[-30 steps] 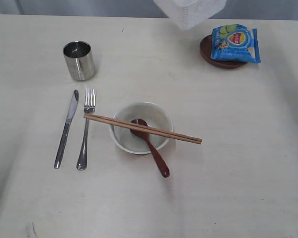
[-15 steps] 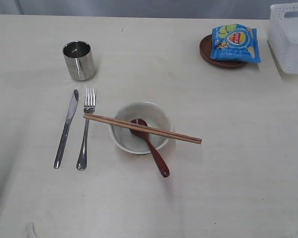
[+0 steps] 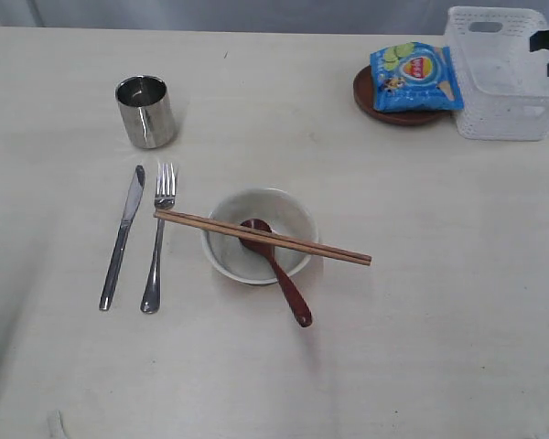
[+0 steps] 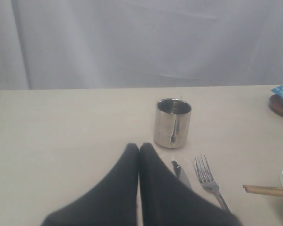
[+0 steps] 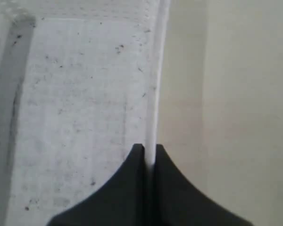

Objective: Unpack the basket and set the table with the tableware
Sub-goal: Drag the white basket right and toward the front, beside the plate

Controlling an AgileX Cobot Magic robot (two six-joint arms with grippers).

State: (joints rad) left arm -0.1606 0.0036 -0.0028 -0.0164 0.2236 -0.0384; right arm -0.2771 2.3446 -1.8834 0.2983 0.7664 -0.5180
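Well, nearest on the table (image 3: 439, 347) lay the spoon (image 3: 288, 288), its handle toward the viewer and its scoop resting inside the bowl (image 3: 231, 258). The chopsticks (image 3: 265, 238) lay as a pair across the bowl's rim. One end reached as far as the fork (image 3: 156, 247) and the other stuck out past the bowl on the right. The fork and the knife (image 3: 122, 236) lay side by side to the left of the bowl, close but apart. The left gripper (image 4: 139, 146) hung over the table with its fingers pressed together and nothing between them; the knife's tip showed just past them. Farther back, the cup (image 3: 146, 112) stood upright behind the knife and fork. Toward the far right sat the plate (image 3: 398, 118), with the bag (image 3: 414, 78) lying on it and covering most of it. Just beside the bag stood the basket (image 3: 499, 114), at the table's far right. Whether the two touched I could not tell. The right gripper (image 5: 149, 149) was clamped on the basket's thin wall, one finger inside and one outside.
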